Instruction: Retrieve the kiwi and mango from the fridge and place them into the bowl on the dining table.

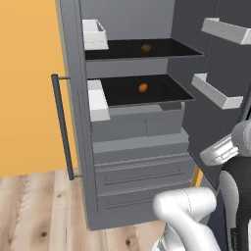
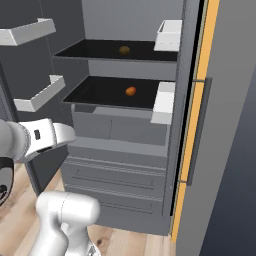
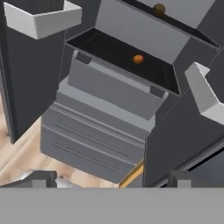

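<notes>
The fridge (image 1: 142, 147) stands with both upper doors swung wide, its black shelves in plain sight. On the upper shelf rests the kiwi (image 1: 146, 48) (image 2: 124, 50) (image 3: 159, 8), dull and dark. One shelf down sits the orange mango (image 1: 143, 87) (image 2: 130, 91) (image 3: 138, 59), near the middle. My gripper (image 3: 109, 179) hangs well back from the fridge, open, its two dark fingertips (image 3: 39, 177) far apart with nothing between them. It looks at the fridge's lower drawers and the mango's shelf. The bowl and the dining table are out of view.
White door bins (image 1: 94, 34) (image 1: 215, 90) jut from both open doors on either side of the shelves. A long bar handle (image 1: 62, 127) runs down the left door's edge. An orange wall (image 1: 24, 73) lies left, with wood floor (image 1: 34, 211) below.
</notes>
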Available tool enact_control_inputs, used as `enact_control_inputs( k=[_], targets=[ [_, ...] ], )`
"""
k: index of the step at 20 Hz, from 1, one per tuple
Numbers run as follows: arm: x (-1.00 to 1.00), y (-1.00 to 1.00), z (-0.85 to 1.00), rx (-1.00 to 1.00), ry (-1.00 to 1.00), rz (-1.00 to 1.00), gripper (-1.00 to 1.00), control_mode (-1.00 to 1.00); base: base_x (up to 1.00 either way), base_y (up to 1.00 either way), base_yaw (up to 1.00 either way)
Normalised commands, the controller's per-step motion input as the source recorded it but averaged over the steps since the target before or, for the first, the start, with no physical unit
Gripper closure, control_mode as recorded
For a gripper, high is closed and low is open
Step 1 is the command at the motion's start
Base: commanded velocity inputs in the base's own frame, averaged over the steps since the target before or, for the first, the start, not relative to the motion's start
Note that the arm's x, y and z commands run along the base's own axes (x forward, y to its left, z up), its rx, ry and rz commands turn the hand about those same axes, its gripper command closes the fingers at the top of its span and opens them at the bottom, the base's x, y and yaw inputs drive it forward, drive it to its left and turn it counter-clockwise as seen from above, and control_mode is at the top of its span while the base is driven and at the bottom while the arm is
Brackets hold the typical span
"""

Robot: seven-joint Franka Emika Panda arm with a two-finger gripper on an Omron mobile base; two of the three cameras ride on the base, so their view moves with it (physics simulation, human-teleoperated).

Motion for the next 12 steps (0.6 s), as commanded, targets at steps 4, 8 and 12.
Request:
enact_control_inputs(
  k=[4, 8, 12],
  targets=[
    [0.0, 0.46, 0.0, 0.0, -0.05, 0.0, -1.0, -1.0, 0.0, 0.0, 0.0],
    [0.0, 0.29, 0.01, 0.0, -0.08, 0.0, -1.0, -1.0, 0.0, 0.0, 0.0],
    [0.0, 0.0, 0.0, 0.02, -0.06, 0.0, -1.0, 1.0, 0.0, 0.0, 0.0]
  ],
)
